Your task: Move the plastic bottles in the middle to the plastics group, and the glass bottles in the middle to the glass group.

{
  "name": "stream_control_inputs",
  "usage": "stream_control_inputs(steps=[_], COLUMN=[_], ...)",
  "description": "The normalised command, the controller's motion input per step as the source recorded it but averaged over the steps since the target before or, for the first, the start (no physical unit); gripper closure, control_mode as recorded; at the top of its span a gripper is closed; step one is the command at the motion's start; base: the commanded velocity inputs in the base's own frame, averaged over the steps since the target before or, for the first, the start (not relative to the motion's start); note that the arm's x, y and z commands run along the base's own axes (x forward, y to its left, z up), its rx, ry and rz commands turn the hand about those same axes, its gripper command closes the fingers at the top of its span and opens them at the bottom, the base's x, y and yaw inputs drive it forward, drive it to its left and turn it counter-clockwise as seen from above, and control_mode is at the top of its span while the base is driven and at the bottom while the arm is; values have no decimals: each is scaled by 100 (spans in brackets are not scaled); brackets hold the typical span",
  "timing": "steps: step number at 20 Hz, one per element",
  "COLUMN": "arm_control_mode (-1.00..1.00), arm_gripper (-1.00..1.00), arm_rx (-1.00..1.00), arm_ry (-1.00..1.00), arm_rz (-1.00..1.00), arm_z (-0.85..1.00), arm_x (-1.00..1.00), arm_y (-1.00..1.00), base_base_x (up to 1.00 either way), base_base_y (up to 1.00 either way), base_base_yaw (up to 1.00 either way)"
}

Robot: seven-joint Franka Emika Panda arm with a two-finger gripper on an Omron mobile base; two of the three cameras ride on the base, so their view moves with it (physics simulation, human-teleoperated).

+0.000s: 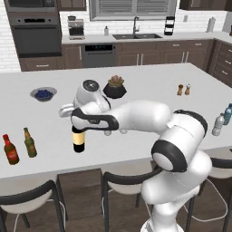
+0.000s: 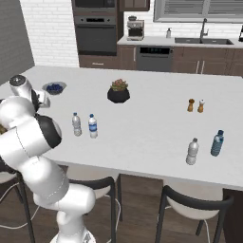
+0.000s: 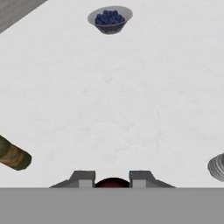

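A: Where is the wine bottle (image 1: 79, 141) right now?

B: Upright at the near-left part of the counter (image 1: 149, 86), hanging under the hand. The gripper (image 3: 112, 183) is clamped on its top; in the hand view a dark round cap sits right between the two finger tips, which suggests a grip from above on the neck.

A: Why over there?

B: The glass group stands at the left end: a brown bottle with a red label (image 1: 10, 150) and a slim green bottle (image 1: 30, 142). The wine bottle is near them but still apart, so I judge it is on its way to join them. Whether its base touches the counter I cannot tell.

A: And the plastic ones?

B: The two small water bottles (image 2: 84, 125) stand side by side mid-counter, untouched. Their group, a teal bottle (image 2: 217, 143) and a clear greyish bottle (image 2: 192, 151), waits near the right end.
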Motion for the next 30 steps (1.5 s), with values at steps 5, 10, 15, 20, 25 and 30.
stream_control_inputs(steps=[5,10,15,20,25,30], arm_control_mode=[-100,-100,-100,-100,-100,-100], arm_gripper=[100,100,100,100,100,100], arm_rx=[0,0,0,0,-8,-8], arm_ry=[2,2,12,7,0,0], arm_rz=[5,4,0,0,0,0], arm_z=[0,0,0,0,-16,-5], arm_x=[0,0,-1,0,0,12], arm_y=[87,75,29,23,46,49], base_base_x=[0,0,0,0,0,0], base_base_y=[0,0,0,0,0,0], base_base_yaw=[0,0,0,0,0,0])
